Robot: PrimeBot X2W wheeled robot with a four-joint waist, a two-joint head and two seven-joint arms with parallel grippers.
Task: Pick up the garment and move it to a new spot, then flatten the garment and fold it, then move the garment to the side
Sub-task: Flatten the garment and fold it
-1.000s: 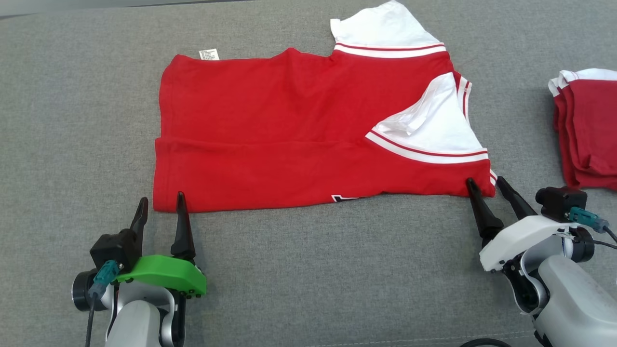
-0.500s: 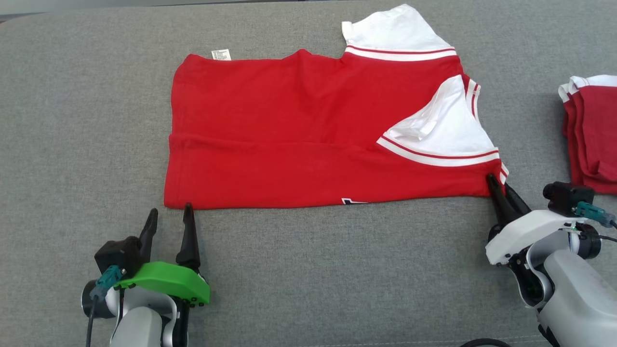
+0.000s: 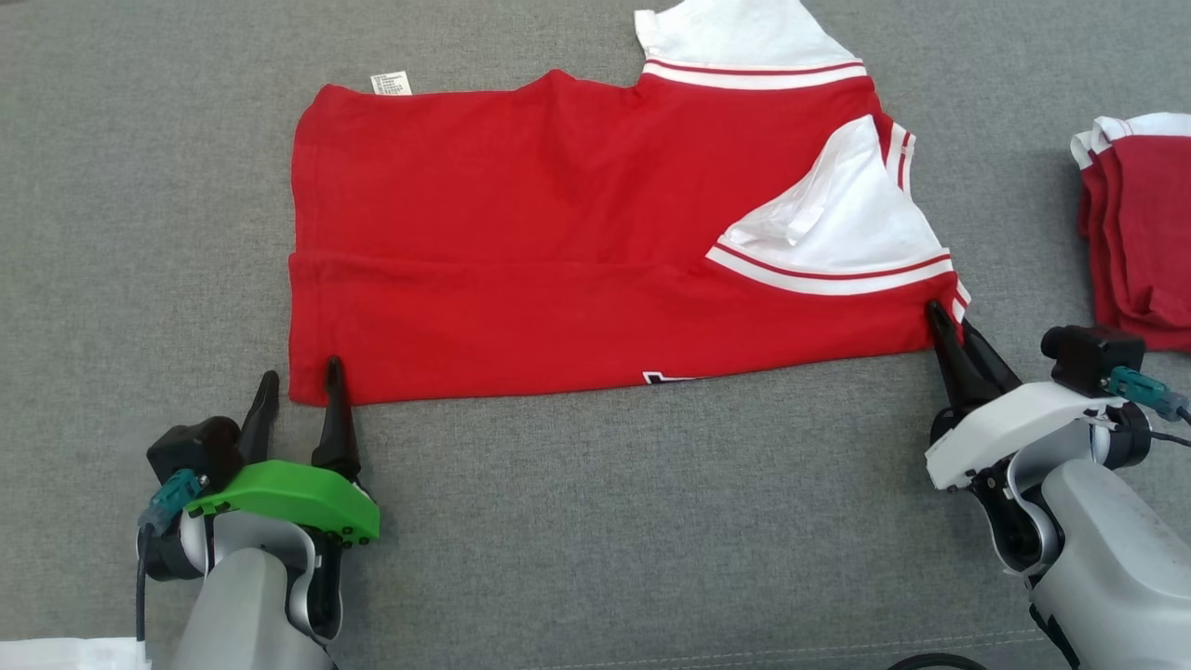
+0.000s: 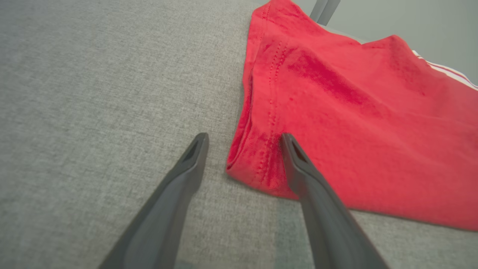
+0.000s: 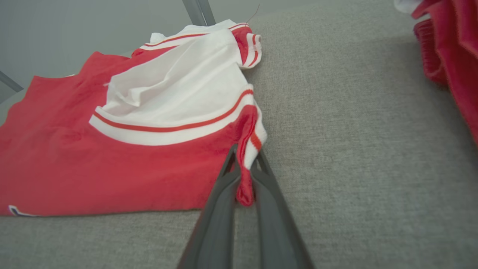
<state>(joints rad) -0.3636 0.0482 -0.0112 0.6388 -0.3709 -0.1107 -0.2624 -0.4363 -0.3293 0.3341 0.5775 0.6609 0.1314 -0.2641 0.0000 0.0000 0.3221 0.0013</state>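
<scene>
One fold looks done imo: right gripper (image 3: 947,321) pinching shirt (image 3: 521,214) corner at its tips, left gripper (image 3: 301,372) wide open around other corner, more folding + side move to go.

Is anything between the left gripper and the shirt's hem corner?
Nothing visible. The open left gripper straddles the near corner of the red shirt, one finger over the cloth, the other over the grey surface.

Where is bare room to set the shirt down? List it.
Free: the wide grey strip in front of the red shirt; the grey patch left of it. Crowded: the right side, where a folded stack lies near the right gripper.
</scene>
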